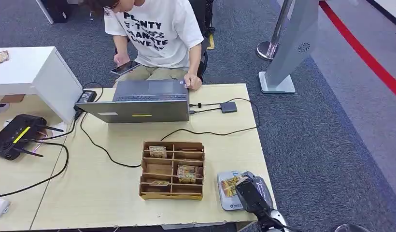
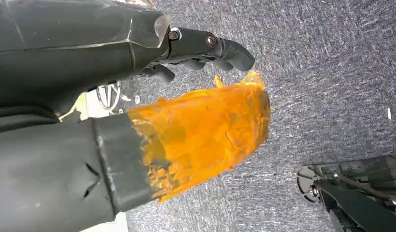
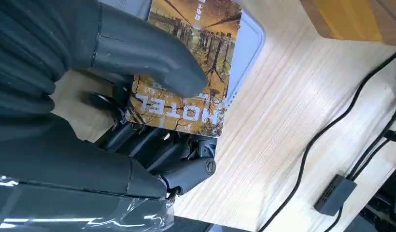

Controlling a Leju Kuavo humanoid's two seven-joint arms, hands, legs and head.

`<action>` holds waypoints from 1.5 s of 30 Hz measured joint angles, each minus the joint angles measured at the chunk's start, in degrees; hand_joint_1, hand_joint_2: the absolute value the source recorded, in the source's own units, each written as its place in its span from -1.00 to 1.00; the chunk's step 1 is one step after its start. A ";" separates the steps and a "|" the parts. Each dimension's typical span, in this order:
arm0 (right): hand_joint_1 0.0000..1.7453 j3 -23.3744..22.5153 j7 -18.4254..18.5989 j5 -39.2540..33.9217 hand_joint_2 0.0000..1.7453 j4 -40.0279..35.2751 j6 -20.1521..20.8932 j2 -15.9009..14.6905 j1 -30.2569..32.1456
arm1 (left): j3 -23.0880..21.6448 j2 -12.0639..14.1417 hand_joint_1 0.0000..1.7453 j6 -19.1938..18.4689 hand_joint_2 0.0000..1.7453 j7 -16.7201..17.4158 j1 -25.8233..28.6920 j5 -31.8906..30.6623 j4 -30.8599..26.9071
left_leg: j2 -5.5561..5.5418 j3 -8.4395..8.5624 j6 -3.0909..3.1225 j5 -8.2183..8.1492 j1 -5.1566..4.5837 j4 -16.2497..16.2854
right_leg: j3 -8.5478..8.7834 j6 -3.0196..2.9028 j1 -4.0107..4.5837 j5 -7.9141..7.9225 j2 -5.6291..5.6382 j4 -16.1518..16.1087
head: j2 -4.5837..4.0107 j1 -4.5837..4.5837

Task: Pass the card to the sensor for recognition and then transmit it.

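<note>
A hotel card with an autumn-tree picture is pinched in my right hand, thumb on top and fingers underneath. In the head view that hand holds the card over the flat grey sensor pad at the table's near right corner. I cannot tell whether the card touches the pad. The pad's pale rim shows beneath the card. My left hand hangs over grey carpet with nothing in it, its dark fingers open, its thumb wrapped in orange tape.
A wooden card organiser with several cards stands left of the pad. A laptop sits at the far edge, where a seated person holds a phone. Black cables and a small adapter cross the tabletop.
</note>
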 joint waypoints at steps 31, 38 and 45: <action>1.00 0.09 0.48 0.31 1.00 0.39 0.59 0.00 -0.33 | 0.28 0.00 -1.00 -0.26 -1.00 -0.02 -0.01 -0.15 0.00 | 0.00 0.02 0.00 0.00 0.00 0.00 | 0.02 0.00 0.00 0.00 0.00 0.00 | 0.00 0.00; 1.00 0.13 0.50 0.33 1.00 0.48 0.50 0.00 -0.34 | 0.33 0.00 -1.00 -0.28 -1.00 -0.02 -0.01 -0.17 0.00 | 0.00 0.03 0.00 0.00 0.00 0.00 | 0.02 0.00 0.00 0.00 0.00 0.00 | 0.00 0.00; 1.00 0.18 0.50 0.33 1.00 0.48 0.44 0.00 -0.33 | 0.35 0.00 -1.00 -0.17 -1.00 -0.02 -0.01 -0.17 0.00 | 0.00 0.03 0.00 0.00 0.00 0.00 | 0.03 0.00 0.00 0.00 0.00 0.00 | 0.00 0.00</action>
